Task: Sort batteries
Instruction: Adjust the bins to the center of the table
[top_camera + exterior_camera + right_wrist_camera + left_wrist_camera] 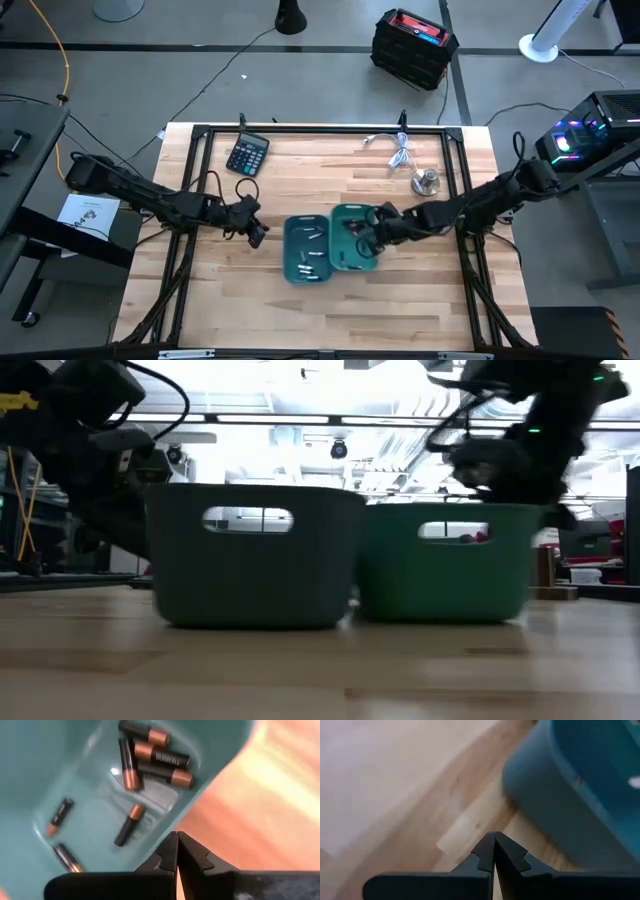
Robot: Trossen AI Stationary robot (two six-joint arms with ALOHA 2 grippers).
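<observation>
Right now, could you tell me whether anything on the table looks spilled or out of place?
Nothing stands out. The batteries lie inside the two bins, none loose on the table that I can see. Both grippers, left and right, are shut and empty.

Wood, plastic, foil-bright cells

Table (330, 310) — pale, smooth planked wood; both bins (305, 262) (352, 215) matt teal plastic; batteries (160, 757) glossy black with copper ends — grippers (494, 840) matt black.

From above, we see the tiny light batteries (310, 252) in the dark teal plastic bin (291, 262) only as specks. The low view hides both bins' insides.
</observation>
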